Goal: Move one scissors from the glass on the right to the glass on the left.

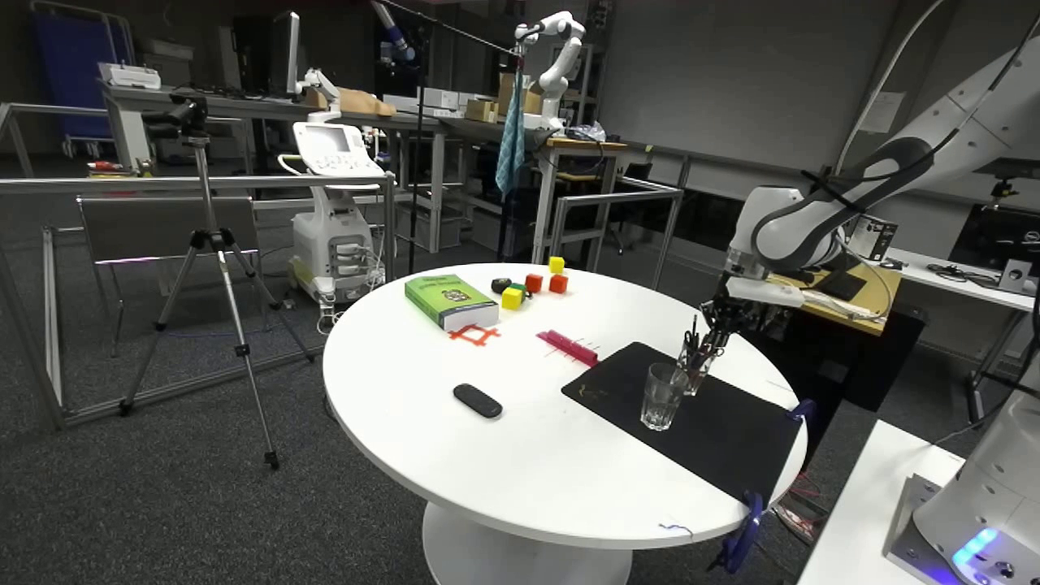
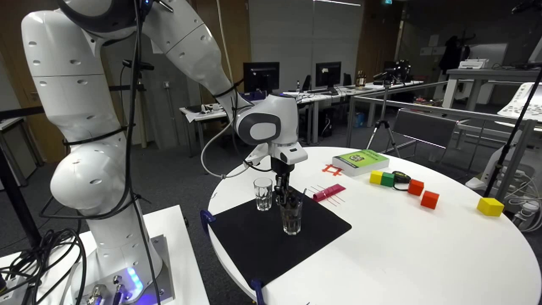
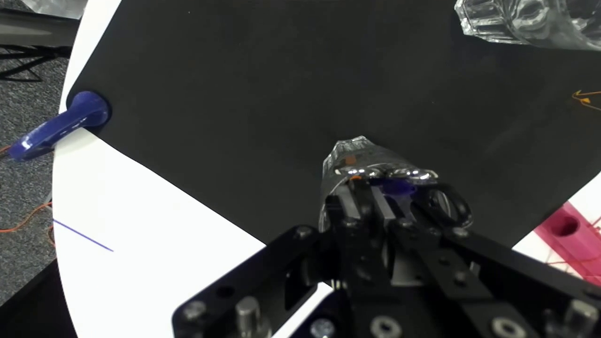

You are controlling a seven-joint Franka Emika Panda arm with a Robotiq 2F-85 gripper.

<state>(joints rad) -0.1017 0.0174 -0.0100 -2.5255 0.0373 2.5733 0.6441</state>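
A clear glass holding scissors (image 1: 692, 382) stands on the black mat; it also shows in an exterior view (image 2: 292, 222) and the wrist view (image 3: 345, 157). My gripper (image 3: 367, 202) points down at this glass's mouth, also seen in both exterior views (image 1: 707, 349) (image 2: 288, 202). Its fingers are close together with a dark scissors handle (image 3: 362, 190) between them; the blades are hidden. Another pair of scissors with a black loop handle (image 3: 464, 206) leans beside the right finger. An empty clear glass (image 1: 662, 398) stands upright apart on the mat, also seen in the other views (image 2: 263, 195) (image 3: 530, 21).
Blue clamps (image 1: 803, 409) (image 3: 89, 110) hold the black mat (image 2: 258, 241) at the table edge. A pink holder (image 1: 569, 348), green book (image 1: 451, 301), coloured blocks (image 2: 415, 187) and a black oblong object (image 1: 477, 400) lie on the white round table.
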